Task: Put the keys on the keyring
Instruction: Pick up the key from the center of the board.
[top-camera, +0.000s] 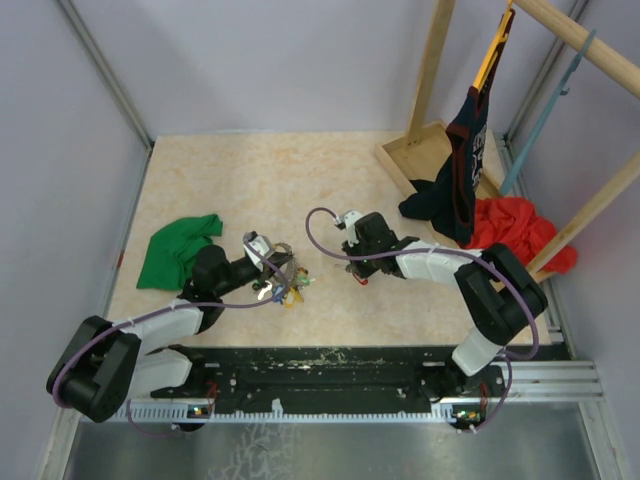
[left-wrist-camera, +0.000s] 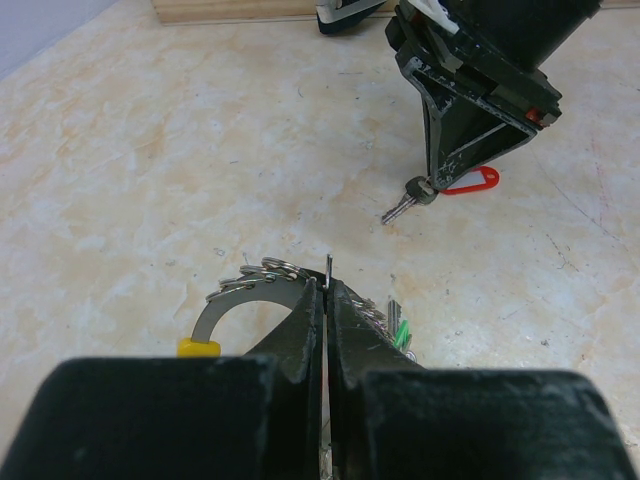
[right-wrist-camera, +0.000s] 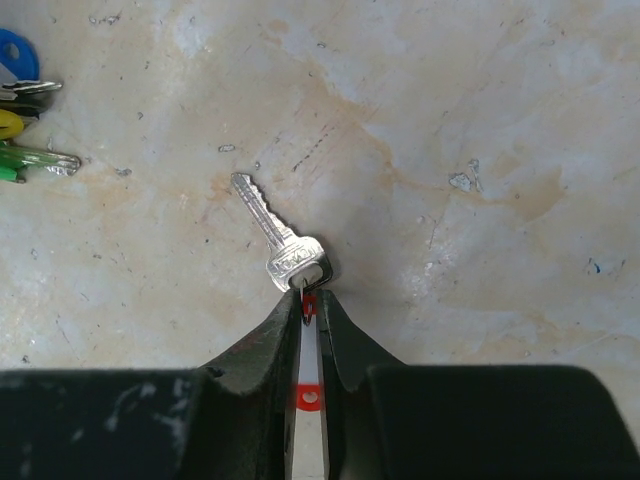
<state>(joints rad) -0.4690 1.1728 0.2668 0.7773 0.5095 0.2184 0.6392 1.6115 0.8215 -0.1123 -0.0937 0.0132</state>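
While the keyring (left-wrist-camera: 228, 304) is clamped by the left gripper (left-wrist-camera: 327, 284), a silver key (right-wrist-camera: 272, 228) is pinched at its red tag (right-wrist-camera: 309, 398) by the right gripper (right-wrist-camera: 308, 296).

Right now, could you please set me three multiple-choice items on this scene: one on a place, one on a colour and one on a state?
1. Where does the green cloth lie?
A) at the table's left side
B) on the wooden rack
C) at the table's right side

2. What colour is the tag of the key at the right end effector?
A) blue
B) yellow
C) red

3. How is the left end effector?
A) wide open
B) shut on the keyring
C) shut on the green cloth

Answers: 1 A, the top view shows it far left; 2 C, red shows on the pinched tag; 3 B, it clamps the keyring's band.
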